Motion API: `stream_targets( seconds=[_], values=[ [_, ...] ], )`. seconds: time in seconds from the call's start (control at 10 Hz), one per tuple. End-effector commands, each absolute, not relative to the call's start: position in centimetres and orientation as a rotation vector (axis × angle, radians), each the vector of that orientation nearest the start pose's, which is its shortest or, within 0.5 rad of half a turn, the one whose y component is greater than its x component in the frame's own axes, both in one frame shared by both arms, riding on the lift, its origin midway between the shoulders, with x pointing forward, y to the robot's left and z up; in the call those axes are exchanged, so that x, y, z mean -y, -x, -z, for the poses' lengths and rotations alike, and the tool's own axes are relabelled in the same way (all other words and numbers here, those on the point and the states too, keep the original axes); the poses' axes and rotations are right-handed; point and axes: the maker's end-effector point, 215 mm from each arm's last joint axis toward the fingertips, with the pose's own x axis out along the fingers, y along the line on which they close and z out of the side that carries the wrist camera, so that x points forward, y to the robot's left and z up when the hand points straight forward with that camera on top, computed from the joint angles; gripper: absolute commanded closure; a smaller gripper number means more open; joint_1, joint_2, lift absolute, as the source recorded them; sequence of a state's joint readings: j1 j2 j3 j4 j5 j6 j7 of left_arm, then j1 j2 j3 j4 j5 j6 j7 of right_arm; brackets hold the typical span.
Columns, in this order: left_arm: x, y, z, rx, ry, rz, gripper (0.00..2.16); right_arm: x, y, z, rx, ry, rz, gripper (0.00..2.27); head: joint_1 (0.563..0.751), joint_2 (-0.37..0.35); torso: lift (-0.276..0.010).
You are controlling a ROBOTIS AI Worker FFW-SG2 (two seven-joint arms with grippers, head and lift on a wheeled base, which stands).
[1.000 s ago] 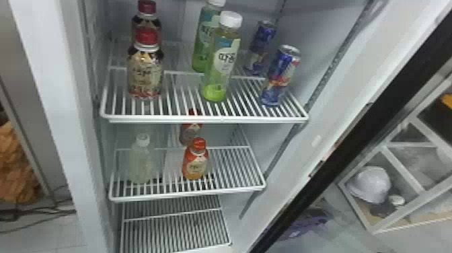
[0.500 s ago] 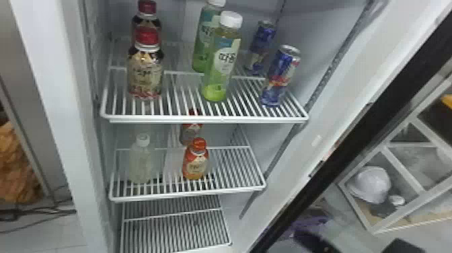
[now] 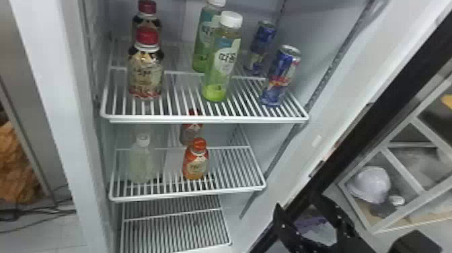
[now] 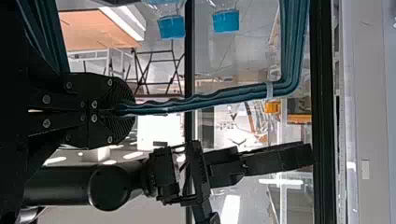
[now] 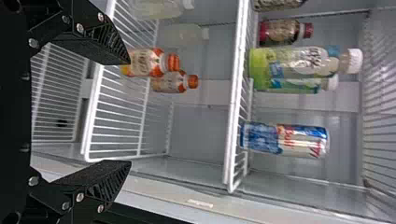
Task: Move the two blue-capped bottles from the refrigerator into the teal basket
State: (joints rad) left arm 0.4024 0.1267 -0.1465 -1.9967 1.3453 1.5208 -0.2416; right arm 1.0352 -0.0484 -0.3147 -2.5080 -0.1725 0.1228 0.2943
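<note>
Btls [image 3: 218,72] L, cans [image 3: 278,79] R, on fridge shelf [image 3: 188,118]

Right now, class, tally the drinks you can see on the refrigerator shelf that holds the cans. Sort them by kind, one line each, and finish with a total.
Red-capped bottles: 2
White-capped green bottles: 2
Blue cans: 2
Total: 6

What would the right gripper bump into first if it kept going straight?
Most likely the middle shelf's front rim, right of the front orange-capped bottle; the right gripper seems aimed that way. Depth is unclear, so it might pass over the rim.
</note>
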Motion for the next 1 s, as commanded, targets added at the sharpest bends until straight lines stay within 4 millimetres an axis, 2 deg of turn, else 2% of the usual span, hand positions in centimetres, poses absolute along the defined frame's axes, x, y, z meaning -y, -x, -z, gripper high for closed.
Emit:
stream_targets(
  seconds=[0.0, 0.5, 0.9],
  values=[
    [8.3, -13.2, 36.3, -1.303, 1.093, 1.286, 1.19, 28.6, -31.1, 30.6, -0.156, 0.064, -0.140, 0.28, 0.695, -0.350, -0.136],
    [8.1, -13.7, 37.7, -1.302, 1.055, 1.250, 1.19, 29.2, -35.5, 30.2, 0.043, 0.050, -0.096, 0.28, 0.695, -0.350, -0.136],
    [7.6, -14.1, 38.6, -1.303, 1.042, 1.218, 1.19, 27.7, -37.2, 30.3, 0.079, 0.047, -0.124, 0.28, 0.695, -0.350, -0.136]
  ],
)
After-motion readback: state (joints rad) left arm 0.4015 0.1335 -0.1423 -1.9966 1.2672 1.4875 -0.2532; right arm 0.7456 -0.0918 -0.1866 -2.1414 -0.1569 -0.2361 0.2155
